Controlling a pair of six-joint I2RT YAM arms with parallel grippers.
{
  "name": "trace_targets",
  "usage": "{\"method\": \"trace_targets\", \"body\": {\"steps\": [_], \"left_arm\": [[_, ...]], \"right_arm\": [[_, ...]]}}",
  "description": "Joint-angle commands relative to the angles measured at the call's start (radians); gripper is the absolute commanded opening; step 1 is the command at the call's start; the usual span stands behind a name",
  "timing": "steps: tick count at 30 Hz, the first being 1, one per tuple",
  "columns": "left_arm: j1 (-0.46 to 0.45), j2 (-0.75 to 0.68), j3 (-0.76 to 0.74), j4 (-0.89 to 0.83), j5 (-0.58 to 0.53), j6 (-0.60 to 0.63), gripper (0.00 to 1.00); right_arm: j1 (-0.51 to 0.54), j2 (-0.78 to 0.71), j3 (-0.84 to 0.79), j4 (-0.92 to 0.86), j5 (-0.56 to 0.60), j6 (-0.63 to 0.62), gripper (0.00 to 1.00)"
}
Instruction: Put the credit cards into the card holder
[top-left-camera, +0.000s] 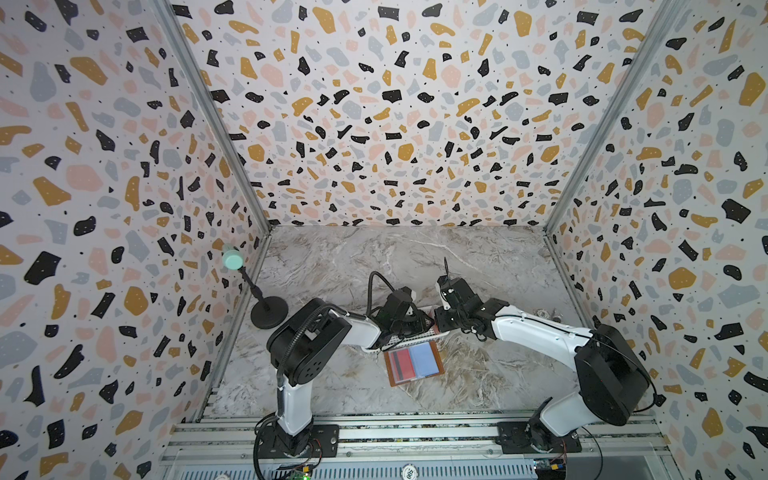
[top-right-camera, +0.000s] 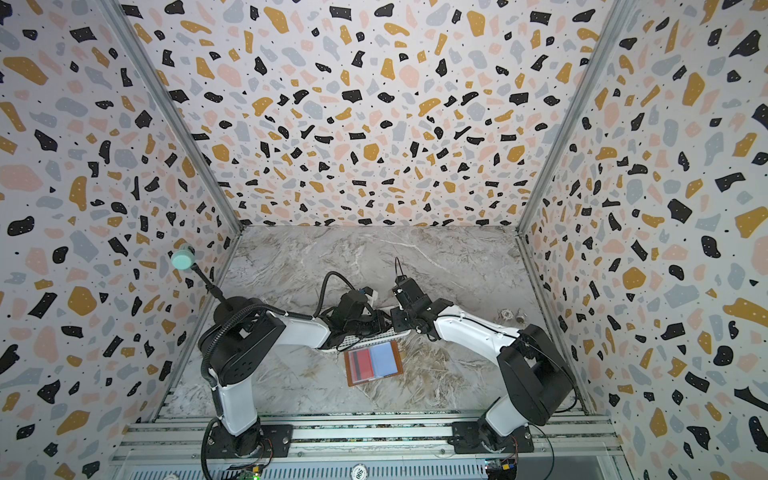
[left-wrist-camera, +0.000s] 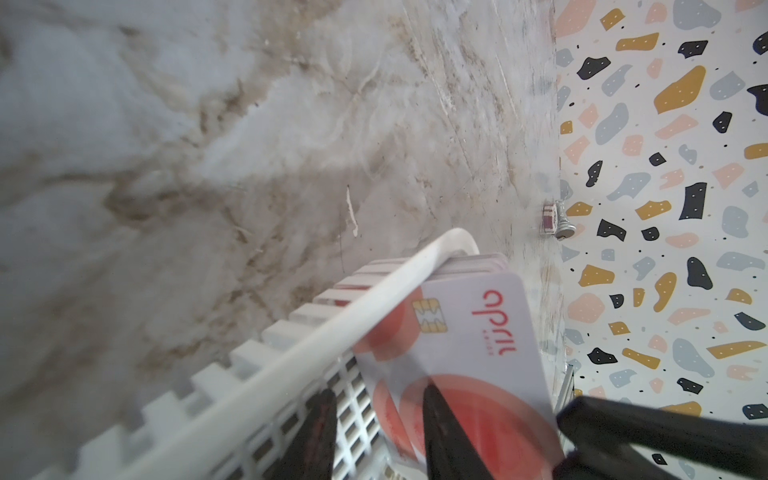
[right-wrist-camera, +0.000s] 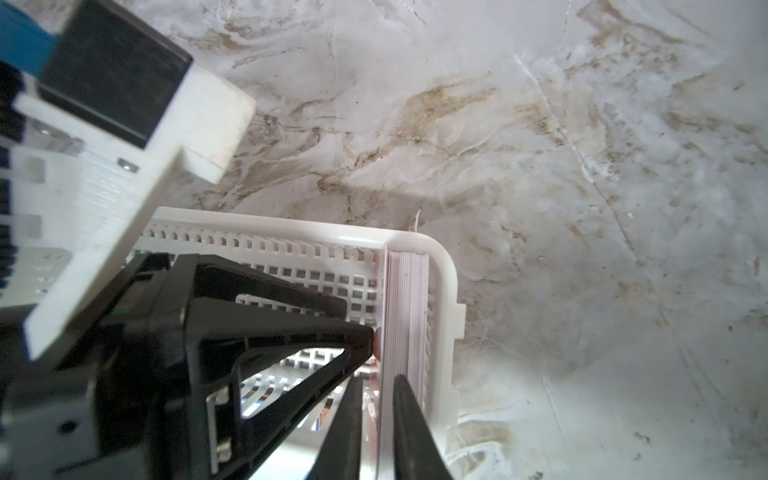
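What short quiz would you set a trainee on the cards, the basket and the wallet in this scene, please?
1. True or false: the wallet lies shut.
2. Where does the stack of cards stand? A: flat on the wallet. B: on edge at one end of the basket. C: spread outside the basket.
3. Which gripper has a finger on each side of the stack's front cards?

Key
1. False: it lies open, sleeves up.
2. B.
3. The right gripper.
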Motion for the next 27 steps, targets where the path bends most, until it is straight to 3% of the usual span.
{"method": "trace_targets", "body": {"steps": [1, 16, 27], "left_arm": [[0.000, 0.033, -0.005, -0.074, -0.011, 0.007, 0.37], [0.000, 0.009, -0.004, -0.085, -0.012, 0.013, 0.37], [0.000, -0.153, -0.052, -0.118, -0.026, 0.052, 0.38]], "right_arm": [[0.006, 0.003, 0.005, 0.002, -0.010, 0.005, 0.15], [0.012, 0.021, 0.016, 0.000, -0.007, 0.009, 0.00], [0.012, -0.068, -0.006, 0.011, -0.018, 0.061, 0.00]]}}
